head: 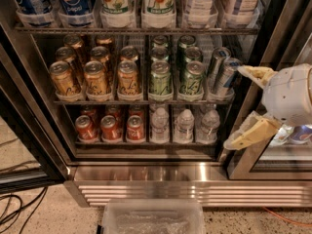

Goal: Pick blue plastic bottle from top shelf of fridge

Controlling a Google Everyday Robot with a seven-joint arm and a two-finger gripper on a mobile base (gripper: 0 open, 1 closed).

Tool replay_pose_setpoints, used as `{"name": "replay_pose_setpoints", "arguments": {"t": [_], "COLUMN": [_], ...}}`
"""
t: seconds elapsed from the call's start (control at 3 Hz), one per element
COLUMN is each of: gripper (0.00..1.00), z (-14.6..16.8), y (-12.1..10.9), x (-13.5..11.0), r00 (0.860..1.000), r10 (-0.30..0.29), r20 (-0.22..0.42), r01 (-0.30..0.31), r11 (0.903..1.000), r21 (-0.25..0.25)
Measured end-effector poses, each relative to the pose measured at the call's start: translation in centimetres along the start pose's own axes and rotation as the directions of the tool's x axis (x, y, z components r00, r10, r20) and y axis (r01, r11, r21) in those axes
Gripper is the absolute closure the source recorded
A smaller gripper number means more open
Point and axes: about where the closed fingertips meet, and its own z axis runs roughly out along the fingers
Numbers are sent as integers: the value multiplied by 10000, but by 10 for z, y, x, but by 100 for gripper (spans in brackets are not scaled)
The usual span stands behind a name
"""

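Note:
The fridge (156,178) stands with its door open, its racks full of drinks. Its top shelf (136,29) runs along the top of the view and holds tall bottles in clear cups. Among them, right of centre, is a bottle with a white-and-dark label (201,1); only its lower part shows, the cap is out of view. My gripper (235,107) is at the right, in front of the fridge's right frame, at the level of the can shelf and well below that bottle. Its two yellowish fingers (249,132) are spread apart and hold nothing.
Blue Pepsi bottles (73,1) and white-green 7UP bottles (158,1) share the top shelf. Below are gold cans (97,77), green cans (161,77), silver cans (219,72), red cans (109,126) and small water bottles (185,126). A clear plastic bin (153,218) and cables (14,213) lie on the floor.

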Motion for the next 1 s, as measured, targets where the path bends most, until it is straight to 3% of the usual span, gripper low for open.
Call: {"name": "replay_pose_setpoints", "arguments": {"t": [0.33, 0.67, 1.0], "gripper": [0, 0, 0], "z": [16, 22, 14], "y": [-3, 0, -1], "x": [-6, -20, -47], "r00": [9875, 9583, 9390], "r10": [-13, -78, -535], "r20": [1573, 2857, 3398], "r01": [-97, -433, -204], "r11": [9976, 9841, 9774], "r21": [688, 1720, 2104]}}
